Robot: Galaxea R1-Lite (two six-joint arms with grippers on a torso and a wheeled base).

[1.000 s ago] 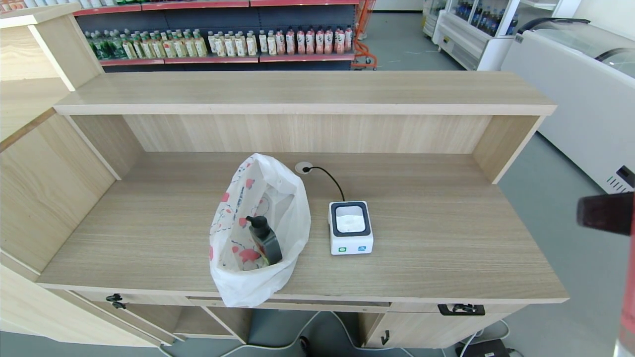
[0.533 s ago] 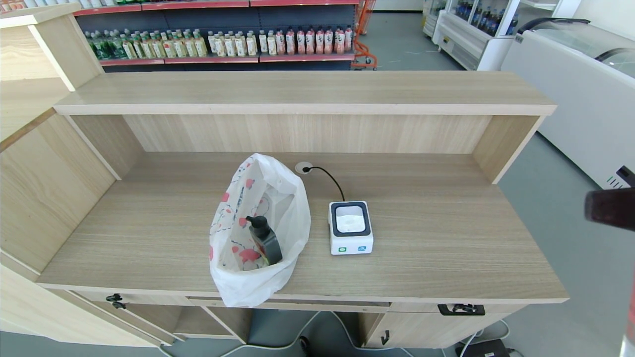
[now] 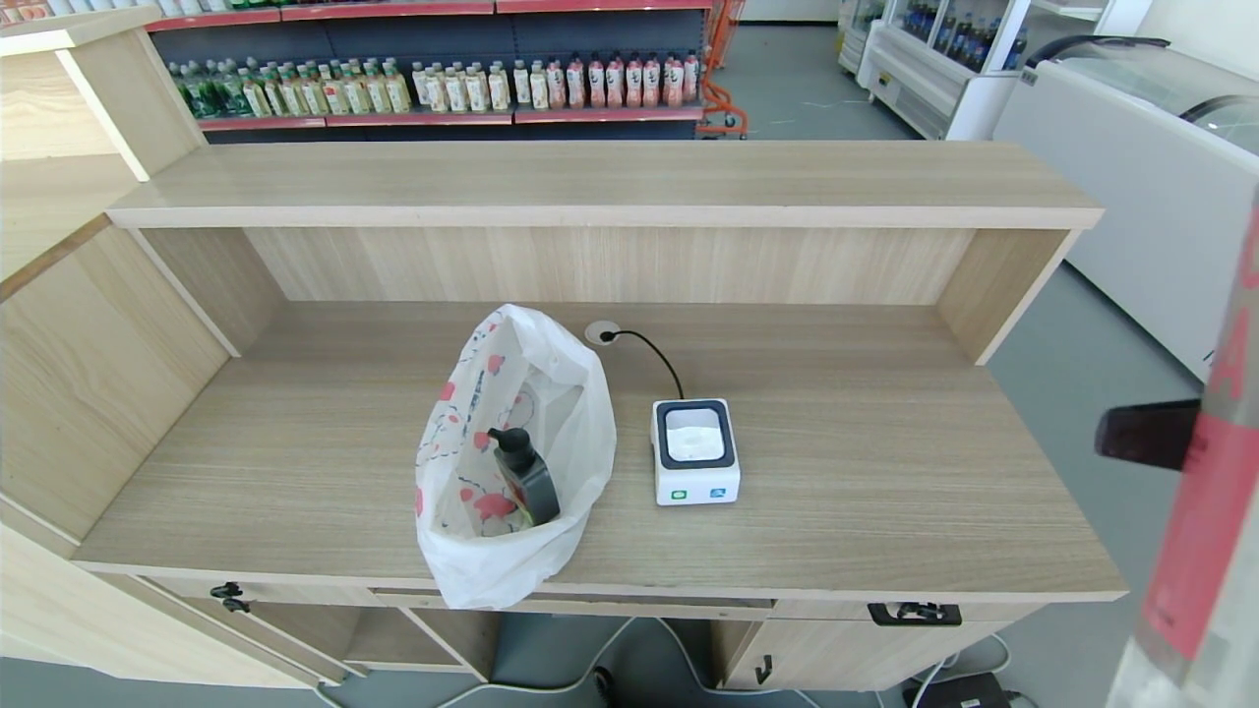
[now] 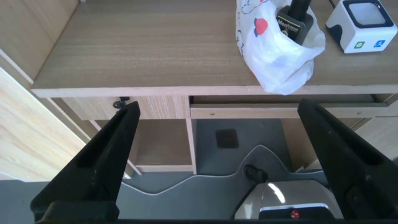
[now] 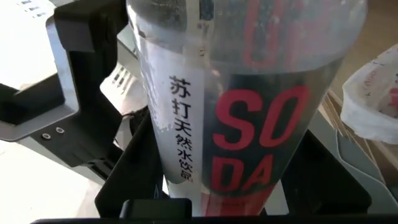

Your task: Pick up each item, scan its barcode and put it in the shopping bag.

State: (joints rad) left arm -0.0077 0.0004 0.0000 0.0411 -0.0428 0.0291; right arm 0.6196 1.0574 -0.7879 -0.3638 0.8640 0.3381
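I'm losing both ends of the soda bottle (image 3: 1195, 511): the head view's right edge is cropping it. Shopping bag (image 3: 582, 433) wall is hiding the lower part of the pump bottle (image 3: 528, 482). Left wrist frame edge is clipping the scanner (image 4: 364, 25).

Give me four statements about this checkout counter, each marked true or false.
A dark pump bottle stands inside the shopping bag. True.
The scanner sits on the bag's left. False: the scanner sits on its right.
The right tool holds a soda bottle. True.
The left tool grips a carton. False: the left tool is open and empty.
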